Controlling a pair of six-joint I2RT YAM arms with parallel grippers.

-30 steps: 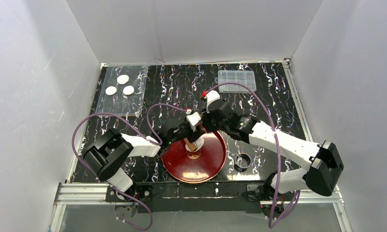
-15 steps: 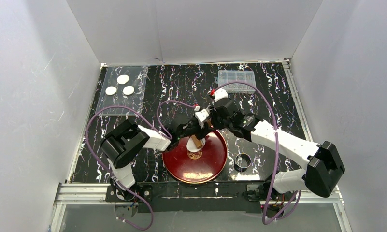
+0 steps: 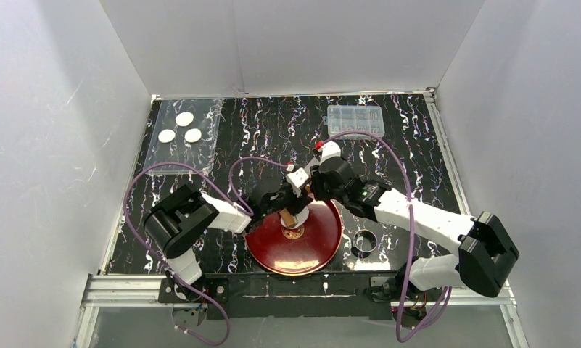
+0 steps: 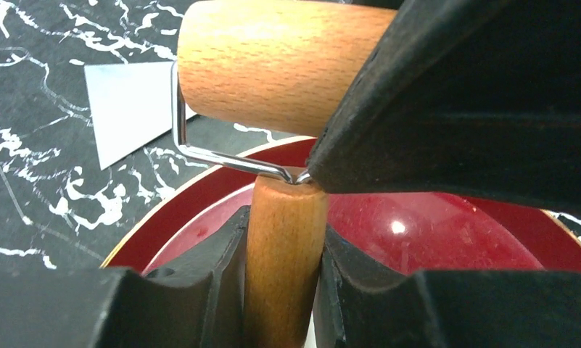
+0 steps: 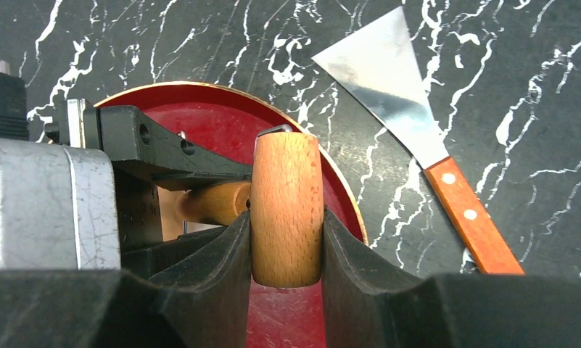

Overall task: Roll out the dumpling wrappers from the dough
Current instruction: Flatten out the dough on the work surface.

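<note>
A wooden roller [image 3: 293, 216] hangs over the far part of the red plate [image 3: 312, 250]. My left gripper [image 4: 282, 246] is shut on the roller's handle [image 4: 283, 239]. My right gripper [image 5: 287, 239] is shut on its drum [image 5: 287, 196], which also fills the top of the left wrist view. Both grippers meet above the plate's far rim, left gripper [image 3: 282, 205] and right gripper [image 3: 307, 196]. A good part of the white dough [image 3: 302, 215] shows under the roller. Three dumpling wrappers [image 3: 185, 118] lie on a clear sheet [image 3: 182, 156] at the back left.
A metal ring cutter [image 3: 365, 241] lies right of the plate. A clear plastic box [image 3: 355, 121] sits at the back right. A scraper with a steel blade [image 5: 385, 80] and a wooden handle [image 5: 472, 217] lies on the table just beyond the plate.
The left arm's elbow has swung right, towards the plate. Both grippers with the roller drifted a little towards the front. Both grips are unchanged.
</note>
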